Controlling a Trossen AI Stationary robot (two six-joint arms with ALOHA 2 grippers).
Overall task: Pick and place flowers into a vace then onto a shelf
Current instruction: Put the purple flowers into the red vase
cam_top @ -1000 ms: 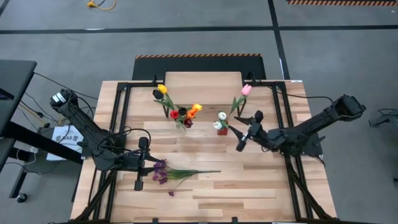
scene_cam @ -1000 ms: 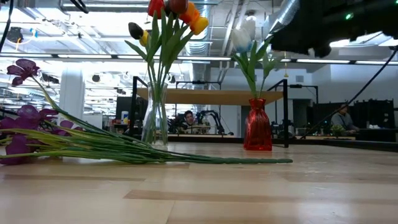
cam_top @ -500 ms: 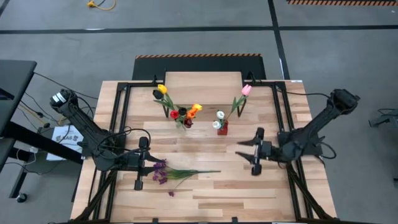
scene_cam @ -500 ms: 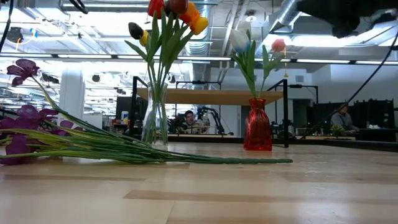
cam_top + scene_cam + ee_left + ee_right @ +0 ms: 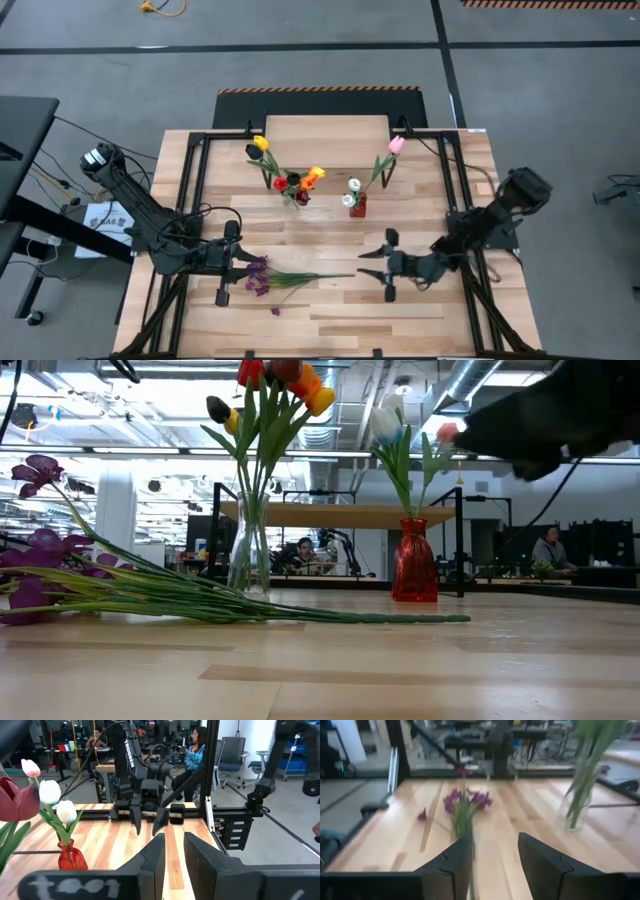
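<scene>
Step in hand, judged from the layout: the right hand [image 5: 382, 268] takes up the bunch of purple sprigs on long green stems [image 5: 285, 279] lying flat on the near left of the light wooden plank tabletop [image 5: 330, 320].

Procedure:
- The right hand hangs above the tabletop just right of the stem tips, fingers apart and facing along the stems. Lower it until the fingers straddle the stem ends, then close.
- Grip the stems together; a loose stem is likely to stay behind.
- Lift clear before swinging toward a vase, as the standing blooms are tall.
- The left hand [image 5: 223, 271] waits at the flower-head end, fingers nearly together around nothing.

Count:
- Vases: two. A clear glass vase [image 5: 291, 198] holds about seven tulips; the small red glass vase [image 5: 356, 207] holds three, two white and one pink.
- Loose bunches: one.
- Shelves: one, a raised light wooden stand [image 5: 325, 128] at the far edge, carrying nothing so far as the high view shows.
</scene>
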